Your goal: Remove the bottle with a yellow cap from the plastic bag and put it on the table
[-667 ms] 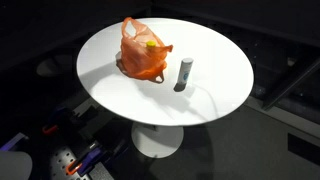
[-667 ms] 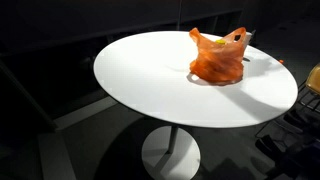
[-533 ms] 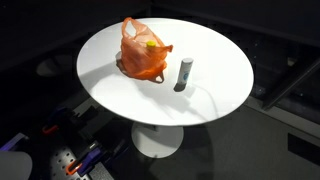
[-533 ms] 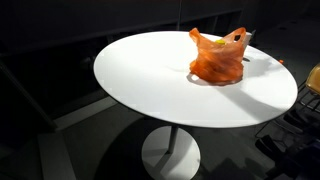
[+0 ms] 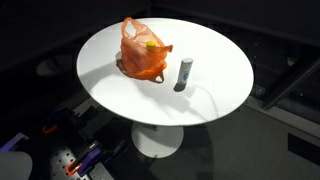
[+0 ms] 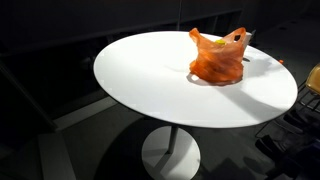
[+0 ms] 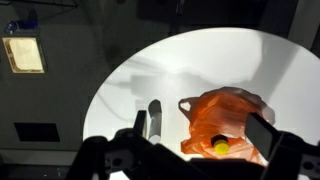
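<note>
- A slim grey cylinder [image 7: 154, 118] stands upright on the smooth, round white table [image 7: 200, 60].
- My gripper [image 7: 198, 135] is spread wide, holding nothing.
- The crinkled orange plastic bag [image 7: 235, 115] sits beneath my jaws, with the yellow-capped bottle [image 7: 221, 146] inside, showing at its mouth.

Both exterior views look down on the white table [image 5: 215, 60] [image 6: 140, 80] from different sides, well back; the wrist view hangs high above; all share the orange bag [image 7: 235, 120].

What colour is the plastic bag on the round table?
Orange, slightly see-through. The plastic bag shows best in an exterior view.
</note>
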Robot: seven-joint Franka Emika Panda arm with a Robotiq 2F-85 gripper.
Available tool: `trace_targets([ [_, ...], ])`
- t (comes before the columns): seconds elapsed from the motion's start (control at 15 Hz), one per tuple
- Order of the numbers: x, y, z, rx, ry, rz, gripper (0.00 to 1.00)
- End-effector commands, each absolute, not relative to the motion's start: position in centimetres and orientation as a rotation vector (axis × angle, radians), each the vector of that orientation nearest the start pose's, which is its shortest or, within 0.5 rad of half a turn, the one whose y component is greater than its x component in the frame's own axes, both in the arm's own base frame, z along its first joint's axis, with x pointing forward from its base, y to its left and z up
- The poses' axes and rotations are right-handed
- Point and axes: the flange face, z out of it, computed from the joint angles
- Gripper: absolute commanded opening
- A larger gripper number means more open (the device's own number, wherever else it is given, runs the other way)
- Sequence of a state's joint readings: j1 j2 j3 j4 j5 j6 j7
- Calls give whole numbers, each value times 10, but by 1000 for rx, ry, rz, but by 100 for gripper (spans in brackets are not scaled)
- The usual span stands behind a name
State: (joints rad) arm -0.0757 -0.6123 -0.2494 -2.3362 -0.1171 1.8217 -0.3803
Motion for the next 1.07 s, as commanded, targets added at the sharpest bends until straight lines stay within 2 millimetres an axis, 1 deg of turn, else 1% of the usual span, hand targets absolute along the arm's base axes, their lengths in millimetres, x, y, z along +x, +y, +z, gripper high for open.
trace_targets([
  [0.0, 353, -145, 556, -3134, -184, -139, 100],
  [0.07, 353, -145, 556, -3134, -184, -139, 100],
  [0.13, 359, -143, 558, -3135, -185, -145, 100],
  [0.33, 381, -132, 555, -3157, -180, -152, 100],
  [0.53, 406, -109, 547, -3170, -200, -165, 100],
  [0.73, 435, -77, 539, -3183, -215, -171, 100],
  [0.87, 451, -60, 535, -3197, -210, -174, 100],
  [1.0, 467, -49, 528, -3204, -182, -177, 100],
])
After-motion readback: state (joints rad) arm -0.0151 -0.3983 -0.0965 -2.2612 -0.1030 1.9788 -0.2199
